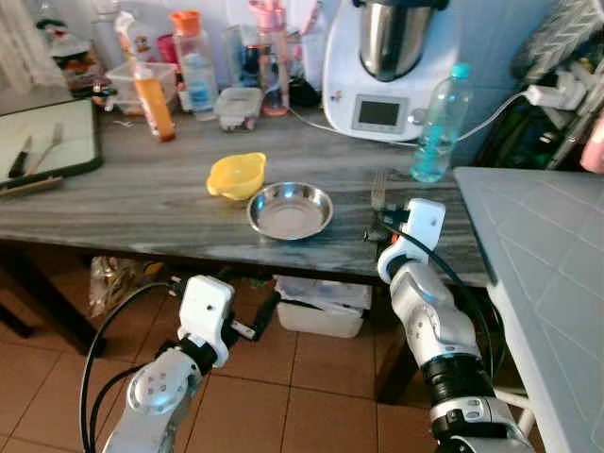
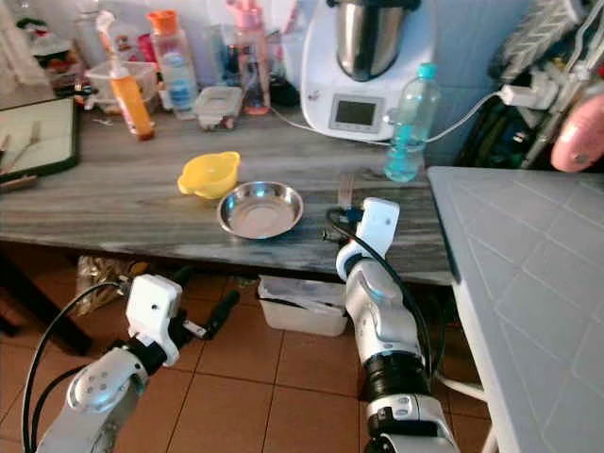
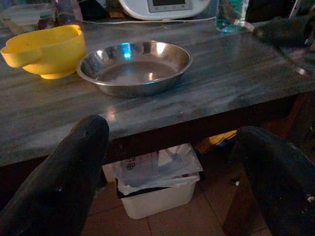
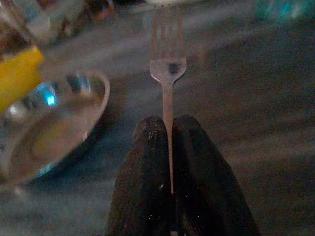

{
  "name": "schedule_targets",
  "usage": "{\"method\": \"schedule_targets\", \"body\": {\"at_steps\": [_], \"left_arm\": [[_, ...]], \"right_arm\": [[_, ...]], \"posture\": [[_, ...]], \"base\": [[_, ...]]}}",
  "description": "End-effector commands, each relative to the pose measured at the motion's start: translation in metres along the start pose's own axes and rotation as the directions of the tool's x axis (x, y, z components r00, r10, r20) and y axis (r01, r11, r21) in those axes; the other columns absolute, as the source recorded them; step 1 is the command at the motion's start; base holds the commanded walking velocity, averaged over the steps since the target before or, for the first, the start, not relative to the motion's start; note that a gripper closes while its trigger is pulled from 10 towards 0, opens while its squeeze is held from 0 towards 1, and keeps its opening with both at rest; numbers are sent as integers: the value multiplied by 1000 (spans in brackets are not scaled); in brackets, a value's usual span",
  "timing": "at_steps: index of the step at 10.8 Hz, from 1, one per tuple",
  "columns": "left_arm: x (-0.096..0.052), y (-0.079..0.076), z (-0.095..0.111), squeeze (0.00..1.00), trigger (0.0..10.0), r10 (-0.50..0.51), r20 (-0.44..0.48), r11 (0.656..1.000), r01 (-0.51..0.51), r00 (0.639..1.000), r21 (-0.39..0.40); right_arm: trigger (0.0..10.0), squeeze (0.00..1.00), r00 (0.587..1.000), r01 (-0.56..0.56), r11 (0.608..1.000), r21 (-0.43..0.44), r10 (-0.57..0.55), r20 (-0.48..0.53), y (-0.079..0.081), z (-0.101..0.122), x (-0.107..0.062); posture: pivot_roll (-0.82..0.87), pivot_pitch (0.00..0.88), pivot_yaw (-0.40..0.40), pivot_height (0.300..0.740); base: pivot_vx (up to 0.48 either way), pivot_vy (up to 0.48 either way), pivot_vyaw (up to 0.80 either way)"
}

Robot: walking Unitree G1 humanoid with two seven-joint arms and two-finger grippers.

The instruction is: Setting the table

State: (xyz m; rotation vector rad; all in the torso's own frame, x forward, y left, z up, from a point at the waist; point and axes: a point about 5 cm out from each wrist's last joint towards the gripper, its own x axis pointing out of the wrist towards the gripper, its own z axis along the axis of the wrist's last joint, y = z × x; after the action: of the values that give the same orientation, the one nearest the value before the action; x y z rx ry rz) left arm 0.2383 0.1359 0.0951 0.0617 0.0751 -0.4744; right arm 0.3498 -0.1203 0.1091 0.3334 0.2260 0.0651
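Note:
A metal fork (image 4: 168, 69) is held just above the grey wooden table (image 1: 142, 198), just right of an empty steel plate (image 1: 290, 209). My right gripper (image 4: 168, 123) is shut on the fork's handle, with the tines pointing toward the back of the table. The fork (image 1: 378, 191) is near the table's front edge. A yellow bowl (image 1: 237, 176) stands touching the plate's far left side. My left gripper (image 3: 172, 129) is open and holds nothing, held just short of the table's front edge in front of the plate (image 3: 135, 66).
A clear water bottle (image 1: 439, 127) and a white kitchen machine (image 1: 387, 66) stand behind the fork. Bottles and containers line the back. A dark tray (image 1: 47, 142) lies far left. A white tiled counter (image 1: 547, 264) sits close right. A plastic bin (image 1: 321, 307) is under the table.

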Motion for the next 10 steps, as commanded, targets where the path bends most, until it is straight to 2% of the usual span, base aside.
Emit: {"method": "schedule_targets", "body": {"at_steps": [1, 3, 6, 10], "left_arm": [[-1, -1, 4, 0, 10000, -18, 8, 1000, 17, 1000, 15], [1, -3, 5, 0, 10000, -33, 0, 999, 33, 999, 18], [0, -5, 4, 0, 10000, -42, -9, 999, 42, 999, 21], [2, -6, 5, 0, 10000, -45, -16, 999, 45, 999, 24]], "right_arm": [[10000, 0, 1000, 1, 1000, 29, 0, -18, -1, 3, 2], [10000, 0, 994, -14, 999, 45, 19, -106, -3, -5, 7], [10000, 0, 993, -16, 998, 66, 24, -113, 0, 2, 16], [10000, 0, 993, -16, 999, 52, 22, -119, 8, 6, 25]], "posture": [[138, 5, 20, 740], [135, 8, 25, 740], [142, 7, 26, 740], [145, 7, 24, 740]], "base": [[0, 0, 0], [0, 0, 0], [0, 0, 0], [0, 0, 0]]}}
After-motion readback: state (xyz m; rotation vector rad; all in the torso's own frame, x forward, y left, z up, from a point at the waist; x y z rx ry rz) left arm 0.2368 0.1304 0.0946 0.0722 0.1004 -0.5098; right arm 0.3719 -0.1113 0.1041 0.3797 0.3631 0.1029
